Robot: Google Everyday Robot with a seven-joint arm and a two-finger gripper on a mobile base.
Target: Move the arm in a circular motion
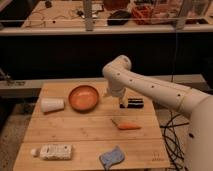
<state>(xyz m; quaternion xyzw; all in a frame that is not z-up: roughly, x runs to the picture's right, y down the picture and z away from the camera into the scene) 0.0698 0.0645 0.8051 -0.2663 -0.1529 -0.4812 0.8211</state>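
Table (90, 136): pale wood, planked, matt.
Arm (150, 90): smooth cream shell, plastic-looking, faint sheen.
Gripper (121, 102): at arm tip, well above table between bowl and dark box; finish unclear.
Bowl (83, 97): orange, smooth, slightly glossy.
Cup (52, 105): white, matt.
Rag (113, 157): blue cloth, soft, crumpled.
Box (134, 103): dark, somewhat shiny.
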